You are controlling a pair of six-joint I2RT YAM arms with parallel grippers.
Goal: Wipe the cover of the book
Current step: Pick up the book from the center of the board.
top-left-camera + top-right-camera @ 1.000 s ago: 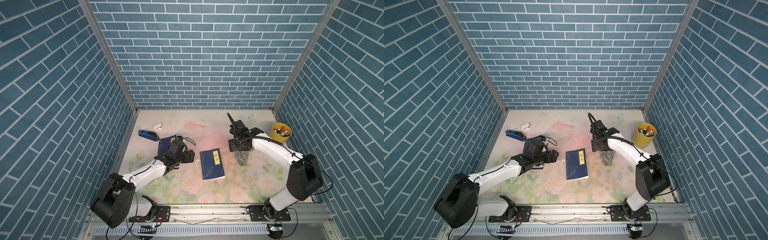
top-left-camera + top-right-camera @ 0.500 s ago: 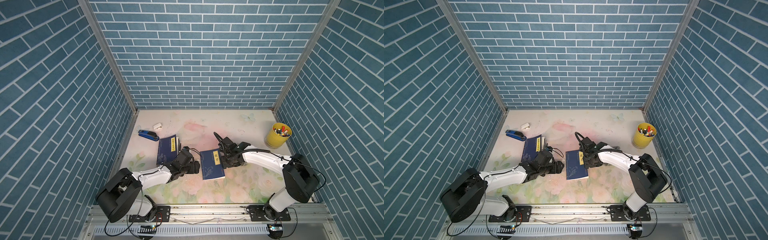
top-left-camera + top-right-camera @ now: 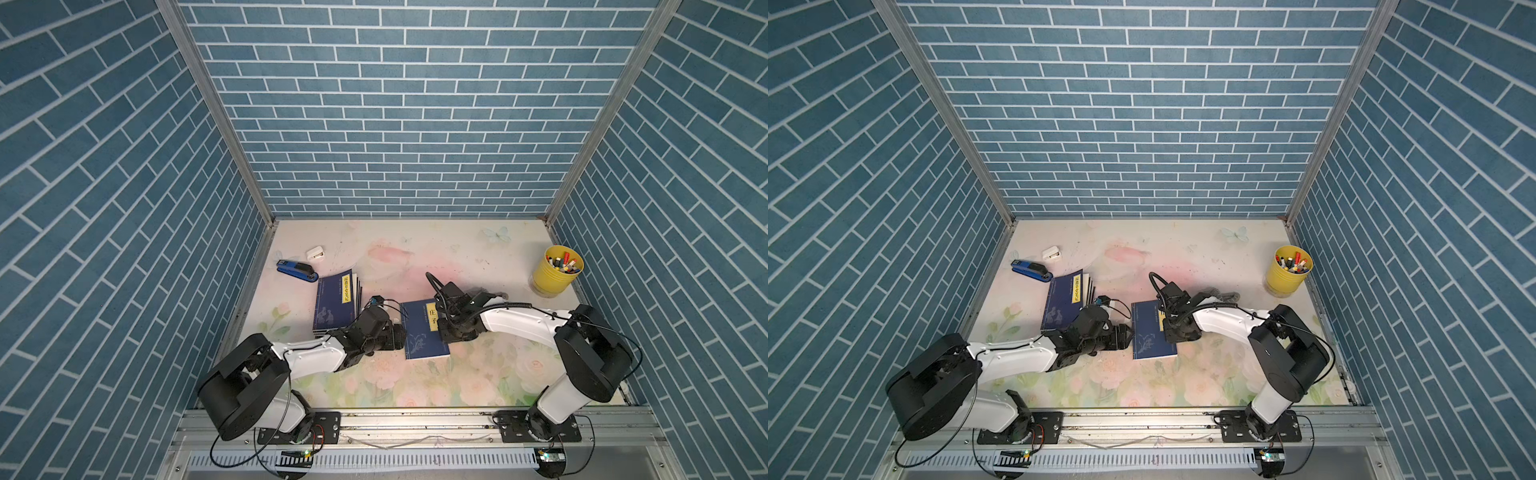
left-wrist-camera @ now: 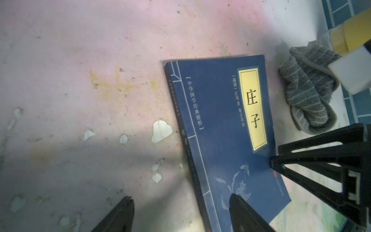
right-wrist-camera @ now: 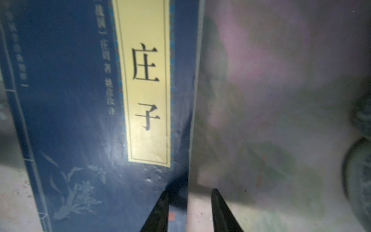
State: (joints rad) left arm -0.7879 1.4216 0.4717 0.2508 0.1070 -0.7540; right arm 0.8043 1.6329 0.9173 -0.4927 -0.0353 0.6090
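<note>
My left tool spread astride book spine, right tool narrowly parted over its opposite edge, view blurred, cloth partly behind arm

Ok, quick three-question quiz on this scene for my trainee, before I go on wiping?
1. True or false: the cloth lies on the book.
2. Which lies nearest the cup? A stapler, B cloth, C book stack.
3. Which gripper sits at the book's spine?

Key: 1 false, it lies on the table beside the book. 2 B. 3 left gripper.
</note>
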